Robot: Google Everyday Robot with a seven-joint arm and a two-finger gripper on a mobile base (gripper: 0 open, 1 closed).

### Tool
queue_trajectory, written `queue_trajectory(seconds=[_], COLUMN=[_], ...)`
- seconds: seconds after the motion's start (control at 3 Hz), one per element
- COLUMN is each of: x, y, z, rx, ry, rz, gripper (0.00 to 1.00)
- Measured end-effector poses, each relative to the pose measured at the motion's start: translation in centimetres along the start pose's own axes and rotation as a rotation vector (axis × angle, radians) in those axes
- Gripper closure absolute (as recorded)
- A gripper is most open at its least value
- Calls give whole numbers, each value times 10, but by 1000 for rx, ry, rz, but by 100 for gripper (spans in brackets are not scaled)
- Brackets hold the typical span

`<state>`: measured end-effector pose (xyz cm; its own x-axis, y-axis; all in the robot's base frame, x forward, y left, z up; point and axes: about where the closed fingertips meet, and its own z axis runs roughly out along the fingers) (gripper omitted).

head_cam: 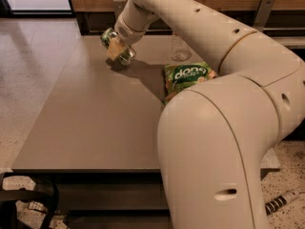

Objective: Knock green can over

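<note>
The green can (126,56) is tilted on its side between the fingers of my gripper (116,46), at the far left part of the table (95,123). The gripper is shut on the can and holds it low, just above or touching the tabletop; its shadow lies right beneath it. One tan finger (114,48) crosses the middle of the can. The can's silver end (107,34) points down and to the right.
A flat green snack bag (188,75) lies at the table's middle right, partly behind my arm. A clear plastic bottle (180,52) stands behind the bag. My large arm fills the right half of the view. A wooden wall runs behind the table.
</note>
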<state>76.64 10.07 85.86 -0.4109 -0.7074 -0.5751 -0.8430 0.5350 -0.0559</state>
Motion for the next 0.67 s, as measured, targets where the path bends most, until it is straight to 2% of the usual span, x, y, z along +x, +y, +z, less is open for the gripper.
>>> queue_trajectory(seconds=[0.33,0.67], x=[6,7], y=[-1,2], z=[16,28], rx=[-9,-34], ry=[74,114], rz=[-15,-38], gripper=[100,100])
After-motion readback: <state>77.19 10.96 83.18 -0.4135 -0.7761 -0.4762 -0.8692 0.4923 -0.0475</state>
